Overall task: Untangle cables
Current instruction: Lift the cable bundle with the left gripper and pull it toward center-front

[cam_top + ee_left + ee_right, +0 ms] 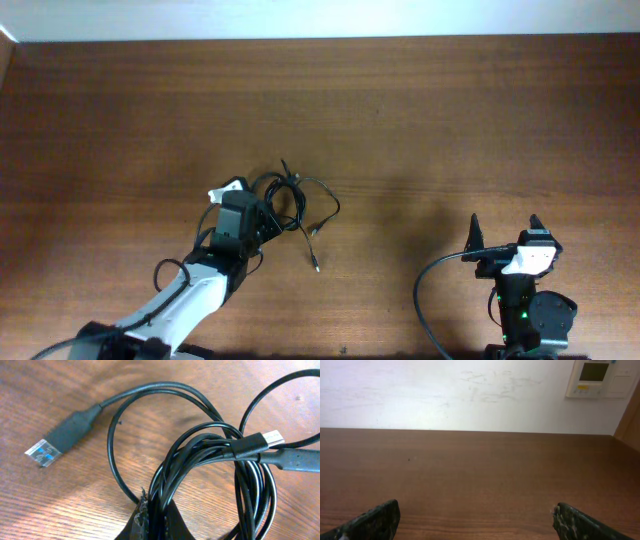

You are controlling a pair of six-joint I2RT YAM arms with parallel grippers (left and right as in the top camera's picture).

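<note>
Cables: three thin black flexible wires (295,195) with silvery plug ends, bunched in a loose knot left of centre on the brown wooden table (450,100), one tail trailing right.
Left claw: left gripper (262,222) pinched tight on the bundle's looped strands.
Right claw: right gripper (505,238) spread wide, empty, well apart from the mess.
Handling: light, floppy, probably a bit slick; whole clump likely to drag along if tugged.
Best hold: guessing the stiff moulded plug body (75,425), not mid-strand.

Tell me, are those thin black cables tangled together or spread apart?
Tangled. The cables lie bunched in one clump of overlapping loops, and the left fingers are pinched shut on several strands.
</note>
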